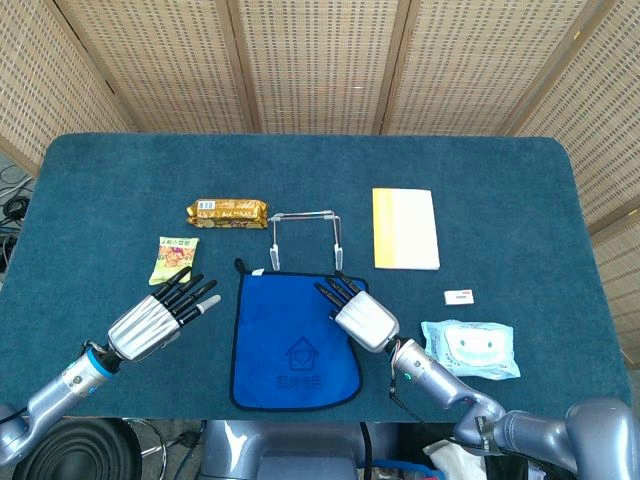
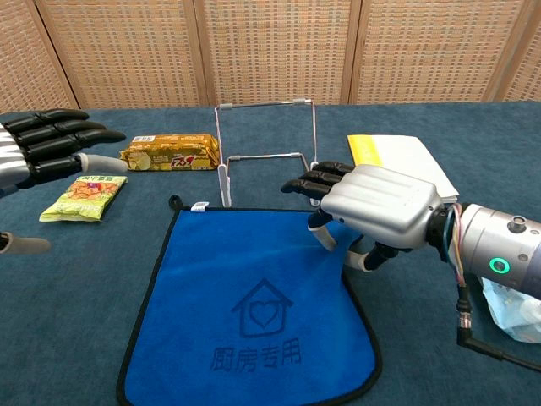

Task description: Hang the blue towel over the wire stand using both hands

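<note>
The blue towel [image 1: 290,345] [image 2: 254,313] lies on the table with its far right corner lifted, just in front of the wire stand [image 1: 305,235] [image 2: 266,152], which stands upright. My right hand [image 1: 358,312] [image 2: 368,207] sits over the towel's far right corner. Its fingers are stretched toward the stand and its thumb points down at the towel's right edge; the palm hides the contact. My left hand [image 1: 160,315] [image 2: 46,148] hovers left of the towel, fingers straight and apart, holding nothing.
A green snack bag [image 1: 174,259] [image 2: 84,196] and a gold biscuit pack [image 1: 228,212] [image 2: 169,154] lie left of the stand. A yellow-white booklet [image 1: 405,228] [image 2: 401,165], a small white card [image 1: 459,296] and a wipes pack [image 1: 470,347] lie on the right.
</note>
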Controlling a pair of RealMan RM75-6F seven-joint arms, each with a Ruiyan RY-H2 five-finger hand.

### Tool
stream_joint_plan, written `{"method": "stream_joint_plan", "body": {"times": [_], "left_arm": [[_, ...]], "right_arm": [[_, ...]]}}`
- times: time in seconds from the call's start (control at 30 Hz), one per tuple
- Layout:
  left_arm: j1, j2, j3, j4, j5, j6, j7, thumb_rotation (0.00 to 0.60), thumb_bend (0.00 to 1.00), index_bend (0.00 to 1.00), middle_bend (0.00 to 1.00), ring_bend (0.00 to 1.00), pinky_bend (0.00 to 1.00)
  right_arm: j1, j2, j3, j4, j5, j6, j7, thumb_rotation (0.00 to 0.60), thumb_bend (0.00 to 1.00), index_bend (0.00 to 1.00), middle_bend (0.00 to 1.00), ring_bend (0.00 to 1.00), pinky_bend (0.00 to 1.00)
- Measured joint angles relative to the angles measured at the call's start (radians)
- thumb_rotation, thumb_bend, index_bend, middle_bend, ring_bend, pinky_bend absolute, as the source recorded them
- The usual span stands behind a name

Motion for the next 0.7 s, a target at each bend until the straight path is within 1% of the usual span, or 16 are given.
{"method": "stream_joint_plan", "body": {"times": [0.07, 0.17, 0.3, 0.4, 0.7], "left_arm": [[-0.023, -0.046, 0.007, 0.080, 0.017, 0.027, -0.042, 0.600, 0.00, 0.15, 0.00, 0.00, 0.00], [-0.054, -0.140, 0.021, 0.214, 0.032, 0.082, -0.137, 0.600, 0.00, 0.16, 0.00, 0.00, 0.00], [-0.079, -0.239, 0.041, 0.330, 0.033, 0.130, -0.230, 0.600, 0.00, 0.16, 0.00, 0.00, 0.00], [-0.089, -0.287, 0.058, 0.387, 0.023, 0.139, -0.262, 0.600, 0.00, 0.16, 0.00, 0.00, 0.00], [-0.098, -0.376, 0.086, 0.519, -0.029, 0.128, -0.325, 0.600, 0.00, 0.18, 0.00, 0.00, 0.00]], "right_arm": [[0.001, 0.001, 0.000, -0.003, 0.000, 0.001, 0.003, 0.600, 0.47, 0.68, 0.06, 0.00, 0.03], [0.002, 0.003, -0.002, -0.004, -0.002, 0.003, 0.013, 0.600, 0.48, 0.68, 0.06, 0.00, 0.04], [0.002, 0.002, -0.004, 0.000, -0.003, 0.006, 0.024, 0.600, 0.48, 0.68, 0.06, 0.00, 0.05], [0.001, 0.001, -0.006, 0.002, -0.002, 0.008, 0.028, 0.600, 0.48, 0.68, 0.06, 0.00, 0.05], [-0.003, 0.000, -0.010, 0.005, 0.003, 0.009, 0.027, 0.600, 0.49, 0.68, 0.06, 0.00, 0.05]]}}
